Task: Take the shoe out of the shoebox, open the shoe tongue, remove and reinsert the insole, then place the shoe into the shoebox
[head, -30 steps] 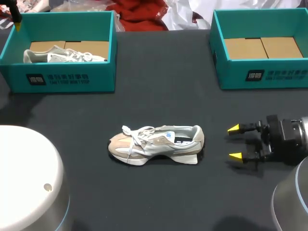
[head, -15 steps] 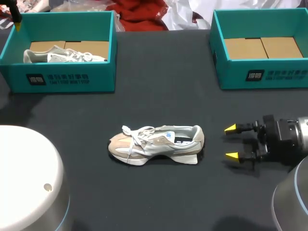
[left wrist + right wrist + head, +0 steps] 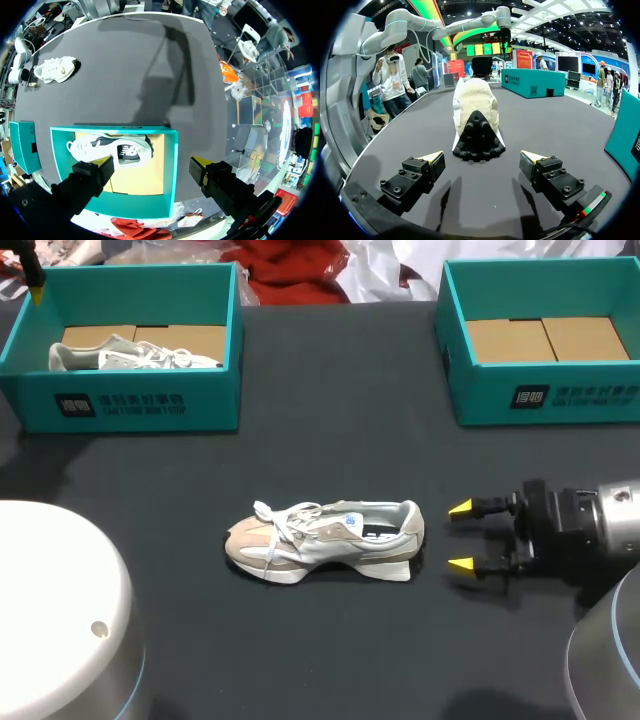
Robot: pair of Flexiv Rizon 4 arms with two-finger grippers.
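**A:** The black table (image 3: 330,430) carries two teal boxes along its far edge. Where is the shoe?

**B:** The shoe (image 3: 325,540) stands on its sole in the open middle, well apart from both boxes. Its heel faces the right gripper (image 3: 460,537), which hangs just beside it, fingers spread and holding nothing.

**A:** And the other arm?

**B:** The left gripper (image 3: 152,165) hovers over the left shoebox (image 3: 130,405), also spread and empty. A second shoe (image 3: 130,353) lies inside that box. The right shoebox (image 3: 540,400) shows only its cardboard floor.

**A:** What could go wrong?

**B:** A low approach against the heel would likely shove the shoe along the table, not catch it. The white laces lie loose and could snag a fingertip.

**A:** How does it look?

**B:** It is a beige and pale grey runner with a soft collar and black tread under the heel.
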